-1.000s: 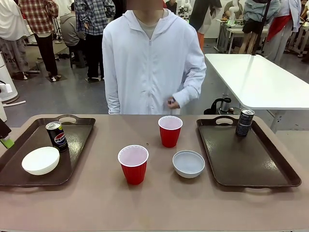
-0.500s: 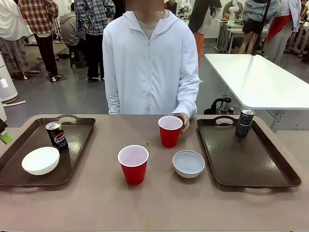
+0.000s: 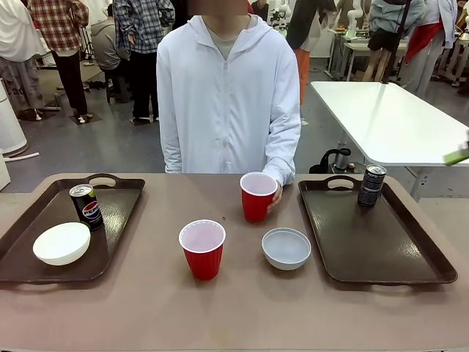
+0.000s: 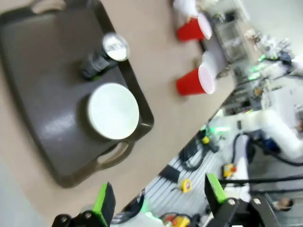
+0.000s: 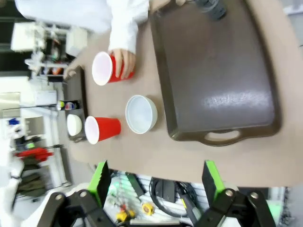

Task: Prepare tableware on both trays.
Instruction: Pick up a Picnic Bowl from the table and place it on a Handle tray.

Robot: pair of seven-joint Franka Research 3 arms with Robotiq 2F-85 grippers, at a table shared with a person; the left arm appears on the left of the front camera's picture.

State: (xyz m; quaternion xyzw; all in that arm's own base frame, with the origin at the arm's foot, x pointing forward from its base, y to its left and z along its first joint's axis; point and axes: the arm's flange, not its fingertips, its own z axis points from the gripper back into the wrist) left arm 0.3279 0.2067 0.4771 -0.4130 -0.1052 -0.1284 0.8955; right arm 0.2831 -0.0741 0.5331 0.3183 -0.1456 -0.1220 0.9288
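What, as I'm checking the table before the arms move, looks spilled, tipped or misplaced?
Nothing is spilled or damaged. The far red cup looks slightly tilted in the person's hand. It, the near red cup and the grey-blue bowl are between the left tray and the right tray, on neither.

Cups [image 3: 202, 249] between trays [image 3: 374, 235] (cans [image 3: 86, 207] aboard)
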